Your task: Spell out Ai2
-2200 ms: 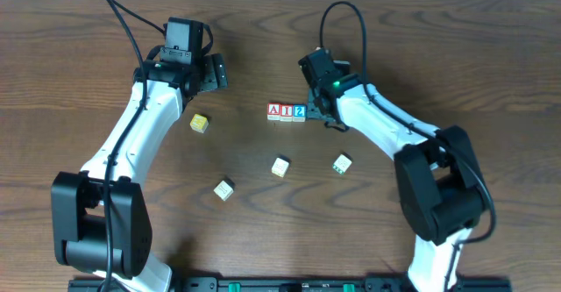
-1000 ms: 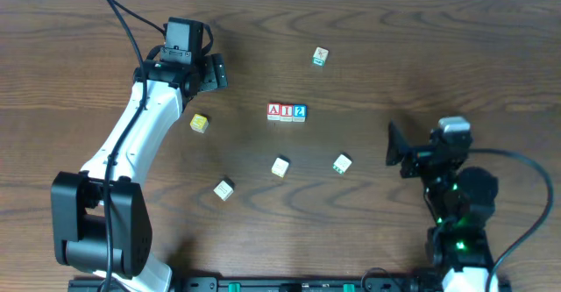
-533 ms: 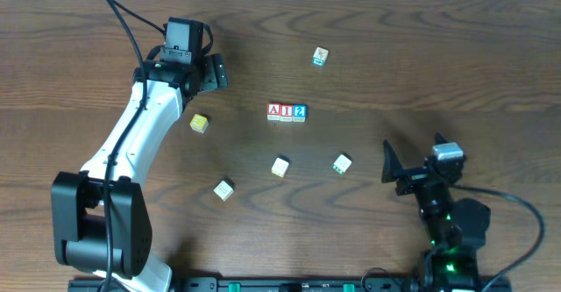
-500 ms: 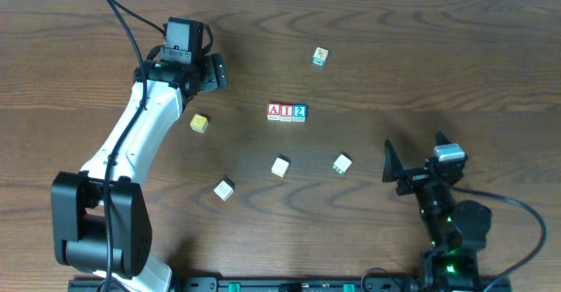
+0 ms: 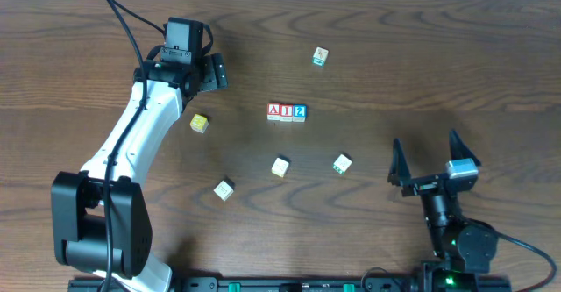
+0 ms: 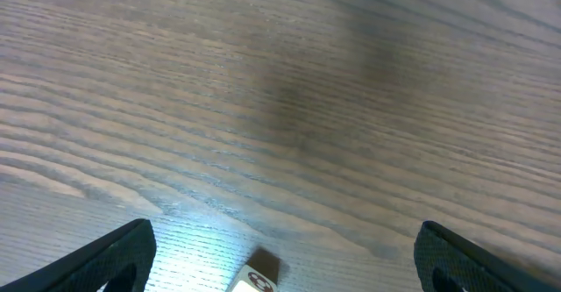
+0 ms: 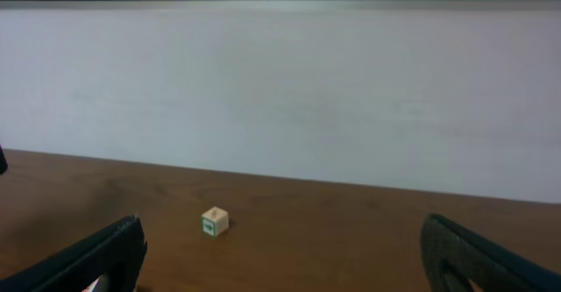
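The red "A" cube (image 5: 274,111), red "I" cube (image 5: 287,111) and blue "2" cube (image 5: 300,111) stand in a row at the overhead frame's centre, seemingly touching. They look like light, rigid wooden blocks that are easily nudged, so pinch opposite flat sides. The left gripper (image 6: 282,244) at upper left and the right gripper (image 5: 427,158) at lower right both gape wide, empty.
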Tool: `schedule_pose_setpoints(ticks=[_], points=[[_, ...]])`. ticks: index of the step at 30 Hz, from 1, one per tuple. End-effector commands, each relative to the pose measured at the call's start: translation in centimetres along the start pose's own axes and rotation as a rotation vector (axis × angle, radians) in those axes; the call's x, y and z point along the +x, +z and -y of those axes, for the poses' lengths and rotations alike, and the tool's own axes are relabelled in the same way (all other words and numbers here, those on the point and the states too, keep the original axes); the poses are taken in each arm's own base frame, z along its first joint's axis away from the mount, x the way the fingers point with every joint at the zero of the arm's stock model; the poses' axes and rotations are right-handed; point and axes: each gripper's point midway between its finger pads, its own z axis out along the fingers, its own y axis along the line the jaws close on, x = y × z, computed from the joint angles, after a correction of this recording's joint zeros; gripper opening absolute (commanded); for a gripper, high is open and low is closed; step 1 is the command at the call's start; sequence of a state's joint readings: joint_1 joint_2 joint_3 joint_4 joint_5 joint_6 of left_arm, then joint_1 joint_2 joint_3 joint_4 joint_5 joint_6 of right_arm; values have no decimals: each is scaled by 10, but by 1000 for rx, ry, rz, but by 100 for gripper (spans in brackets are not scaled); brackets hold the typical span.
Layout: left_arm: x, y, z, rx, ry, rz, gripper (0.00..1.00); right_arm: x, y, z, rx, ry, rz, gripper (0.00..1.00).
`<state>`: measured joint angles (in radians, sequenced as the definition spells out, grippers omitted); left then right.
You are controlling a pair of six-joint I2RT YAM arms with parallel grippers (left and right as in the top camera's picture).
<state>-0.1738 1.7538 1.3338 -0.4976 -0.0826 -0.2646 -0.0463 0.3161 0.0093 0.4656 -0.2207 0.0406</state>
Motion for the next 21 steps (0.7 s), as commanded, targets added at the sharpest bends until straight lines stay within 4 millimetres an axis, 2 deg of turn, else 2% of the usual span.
schedule_pose_setpoints(ticks=[1, 5, 7, 13, 15, 21], points=[[-5, -2, -2, -8, 2, 12, 95, 0, -1, 2, 8, 9, 5, 99], [-5, -2, -2, -9, 2, 12, 96, 2, -1, 2, 12, 12, -5, 99], [-5, -2, -2, -8, 2, 12, 95, 14, -3, 2, 10, 22, -53, 99], [-5, -2, -2, -8, 2, 12, 95, 90, -20, 2, 34, 91, -367, 99], [-5, -2, -2, -8, 2, 12, 95, 109, -29, 1, 37, 109, -452, 99], [-5, -2, -2, -8, 2, 12, 96, 110, -29, 2, 40, 110, -459, 99]])
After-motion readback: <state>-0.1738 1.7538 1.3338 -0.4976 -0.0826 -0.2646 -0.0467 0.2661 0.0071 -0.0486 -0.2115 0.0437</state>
